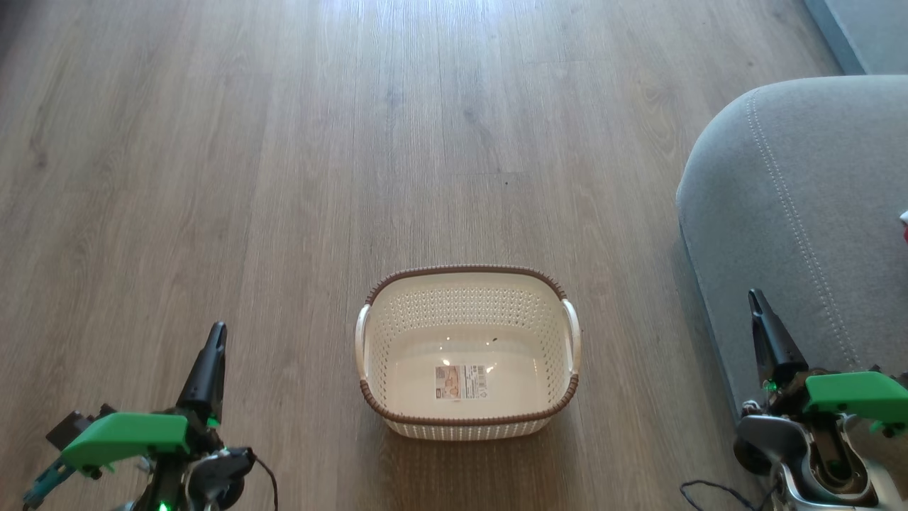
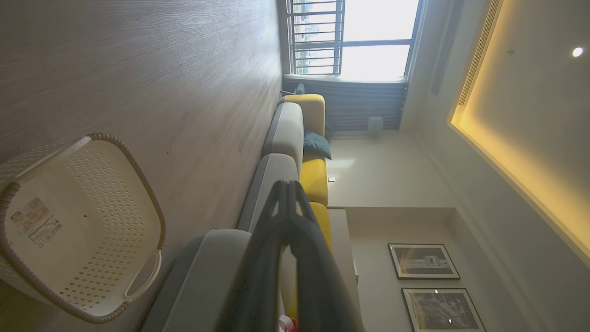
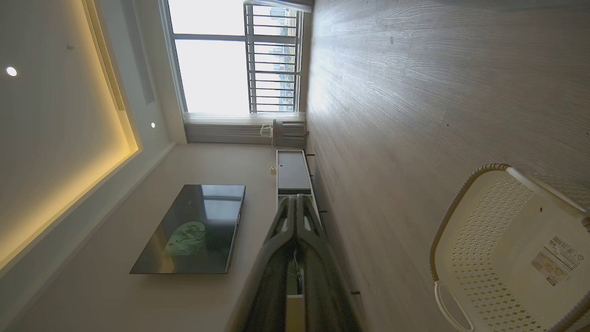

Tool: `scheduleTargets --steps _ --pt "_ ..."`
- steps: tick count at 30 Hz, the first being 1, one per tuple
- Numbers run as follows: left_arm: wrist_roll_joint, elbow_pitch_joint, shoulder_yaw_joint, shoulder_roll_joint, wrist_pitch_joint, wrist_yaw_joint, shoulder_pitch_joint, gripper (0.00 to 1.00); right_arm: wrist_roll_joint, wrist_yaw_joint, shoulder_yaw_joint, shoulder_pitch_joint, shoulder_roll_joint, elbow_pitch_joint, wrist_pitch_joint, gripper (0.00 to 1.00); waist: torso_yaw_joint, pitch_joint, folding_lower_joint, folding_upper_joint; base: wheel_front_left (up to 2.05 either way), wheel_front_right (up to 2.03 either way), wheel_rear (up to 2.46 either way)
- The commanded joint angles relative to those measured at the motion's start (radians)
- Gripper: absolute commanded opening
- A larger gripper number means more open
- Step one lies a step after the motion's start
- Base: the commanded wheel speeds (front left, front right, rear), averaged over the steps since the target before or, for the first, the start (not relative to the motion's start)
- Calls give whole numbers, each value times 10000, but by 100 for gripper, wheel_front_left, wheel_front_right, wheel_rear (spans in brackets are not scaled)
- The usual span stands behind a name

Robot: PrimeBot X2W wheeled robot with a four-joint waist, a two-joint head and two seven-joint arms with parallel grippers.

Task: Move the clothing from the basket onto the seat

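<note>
Wood floor (image 1: pixel 284 142) fills the frame, and at the right edge we have one grey seat (image 1: pixel 780 199). Lower centre sits one basket (image 1: pixel 464 312), bare down to its label sticker (image 1: pixel 461 381). The clothing (image 1: pixel 904 221)? One red-and-white sliver at the far right edge, up on the seat (its long axis we cannot tell). That puts it up and right of the right gripper (image 1: pixel 756 298), the nearer one; the left gripper (image 1: pixel 216 333) sits lower left. Two grippers, both pinched closed, holding nothing. We judge the transfer done.
</note>
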Motion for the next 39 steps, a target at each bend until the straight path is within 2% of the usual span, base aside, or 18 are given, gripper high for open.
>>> scheduleTargets --steps 1,39 --pt "-67 -344 339 139 76 -94 -479 0 58 4 172 -202 -1 -387 60 0 0 0 0 0 0 0 0" --pt "-68 -345 338 139 76 -94 -479 0 59 4 173 -202 -1 -387 59 0 0 0 0 0 0 0 0"
